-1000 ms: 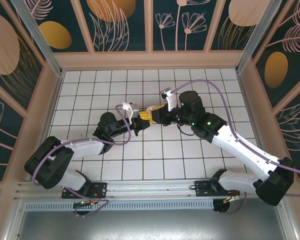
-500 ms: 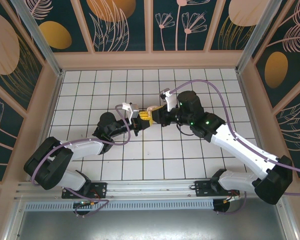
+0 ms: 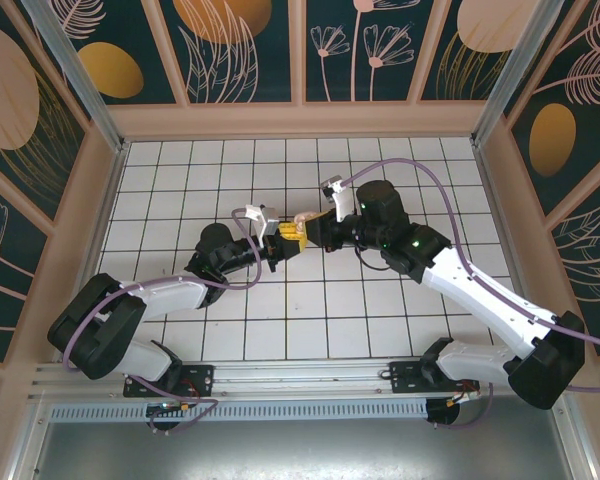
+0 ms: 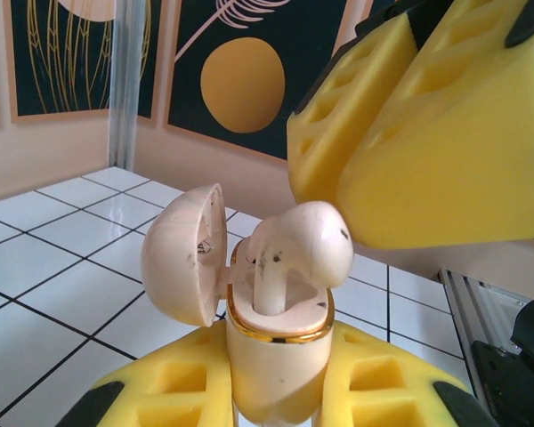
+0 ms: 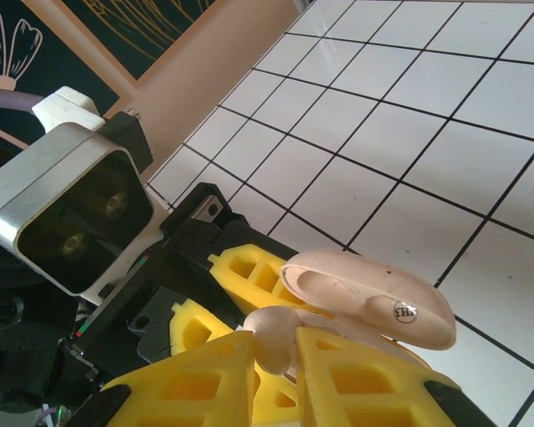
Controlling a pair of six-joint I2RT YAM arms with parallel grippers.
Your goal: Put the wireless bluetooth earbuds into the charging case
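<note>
The case [image 4: 276, 365] is clamped upright in the left jaws, above the tiled desk [image 3: 180, 180], near its middle. The lid [image 4: 185, 253] is swung open — to the left in the left wrist view. One earbud [image 4: 304, 245] is stood stem-down in the case's well, head above the gold rim [image 4: 280, 331]. The right jaws are part open just by that earbud's head — from above.
</note>
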